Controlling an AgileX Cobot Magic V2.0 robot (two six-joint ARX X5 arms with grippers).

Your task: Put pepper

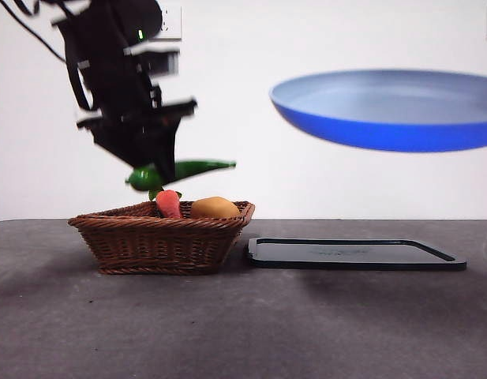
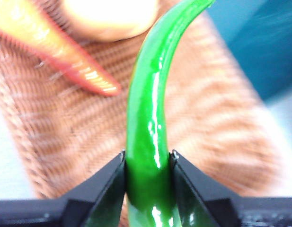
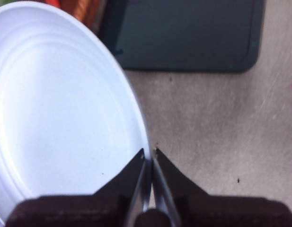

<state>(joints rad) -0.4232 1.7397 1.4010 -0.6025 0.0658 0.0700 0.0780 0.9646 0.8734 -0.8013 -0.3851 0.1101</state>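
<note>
My left gripper [image 1: 152, 170] is shut on the glossy green pepper [image 1: 180, 171] and holds it just above the wicker basket [image 1: 160, 237]. In the left wrist view the pepper [image 2: 148, 123] runs up from between my jaws [image 2: 148, 163], its slim tip pointing away. My right gripper [image 3: 149, 153] is shut on the rim of the blue plate [image 3: 60, 109]. It holds the plate [image 1: 393, 106] in the air at the right, above the dark tray [image 1: 354, 253].
The basket holds a red-orange carrot-like item [image 1: 168, 203] and a rounded orange-yellow fruit [image 1: 215, 208]. The dark flat tray lies on the grey table [image 1: 243, 324] just right of the basket.
</note>
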